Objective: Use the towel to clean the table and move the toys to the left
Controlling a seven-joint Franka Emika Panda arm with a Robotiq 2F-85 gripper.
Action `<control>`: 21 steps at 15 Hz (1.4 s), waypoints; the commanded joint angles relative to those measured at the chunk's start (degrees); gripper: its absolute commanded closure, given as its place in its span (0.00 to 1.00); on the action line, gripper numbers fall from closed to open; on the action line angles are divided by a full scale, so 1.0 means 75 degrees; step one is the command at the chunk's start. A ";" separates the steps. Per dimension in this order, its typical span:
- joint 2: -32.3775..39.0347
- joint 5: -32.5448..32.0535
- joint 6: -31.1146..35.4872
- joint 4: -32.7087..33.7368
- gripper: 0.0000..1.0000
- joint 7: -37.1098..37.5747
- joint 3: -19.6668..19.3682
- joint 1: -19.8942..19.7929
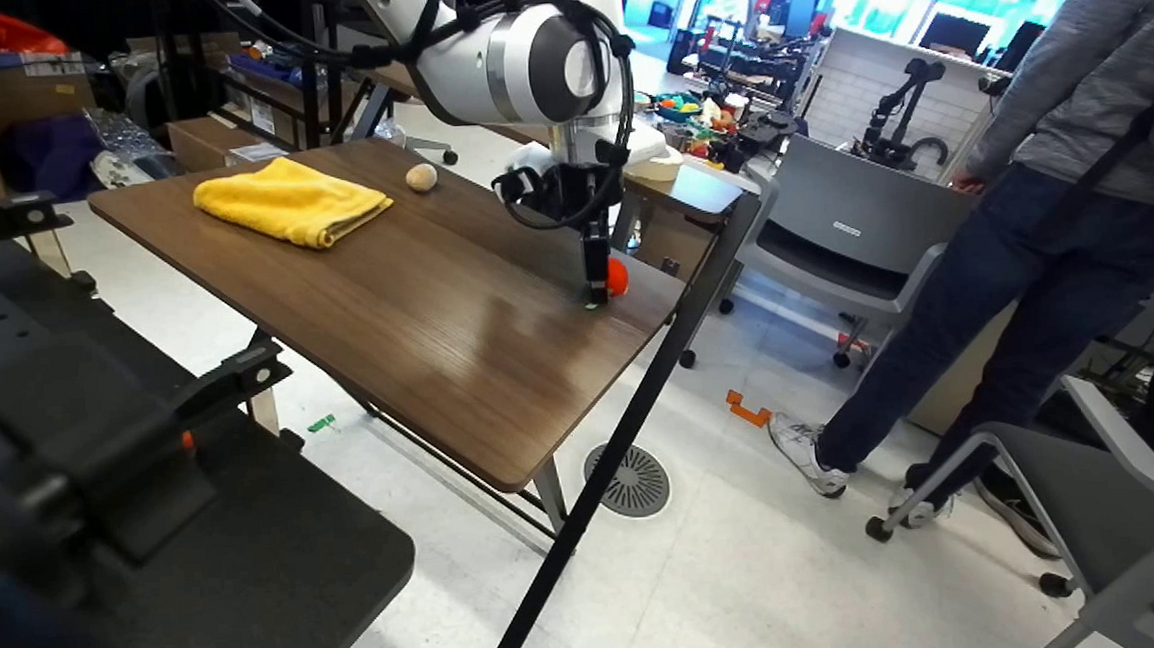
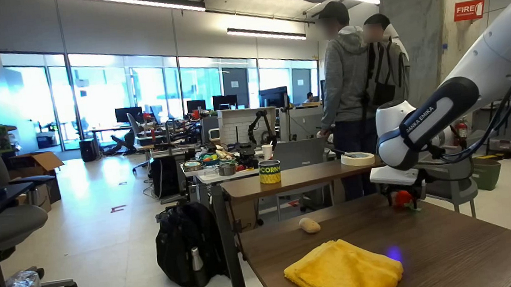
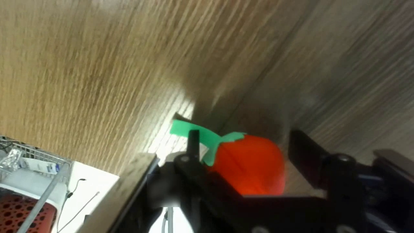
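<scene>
- The gripper (image 3: 245, 140) is held low at the table (image 1: 406, 314), with its fingers spread on both sides of the red toy (image 3: 254, 165).
- In the wrist view, a narrow gap is seen between this toy and the finger at the right; at the left, the green part (image 3: 212, 140) is partly covered by the other finger, and it cannot be told whether these are touching.
- In an exterior view, the yellow towel (image 1: 274, 197) is laid, folded, on the left end of the table.
- The tan toy (image 1: 421, 178) is placed near the towel, to its right and apart from it, close to the far edge.
- In both exterior views, the red toy and the gripper are seen to the right of the towel and the tan toy, well apart from them.
- In an exterior view, the white arm (image 2: 495, 52) is bent down from the right.
- Farther away, a can (image 2: 270, 172) and a roll of tape (image 2: 358, 160) are set on a narrower brown surface (image 2: 308, 177).
</scene>
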 commanded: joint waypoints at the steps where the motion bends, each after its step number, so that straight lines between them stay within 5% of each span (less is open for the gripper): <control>1: -0.0499 -0.0035 0.0406 -0.0727 0.58 -0.0499 0.0176 0.0129; 6: -0.1399 -0.0215 0.1272 -0.2124 0.91 -0.1929 0.0567 0.0468; 14: -0.2923 -0.0609 0.3189 -0.4318 0.93 -0.3349 0.0575 0.2115; 17: -0.2903 -0.0774 0.2952 -0.4247 0.93 -0.3847 0.0670 0.2752; 21: -0.2672 -0.0909 0.2732 -0.3712 0.93 -0.5080 0.1106 0.2888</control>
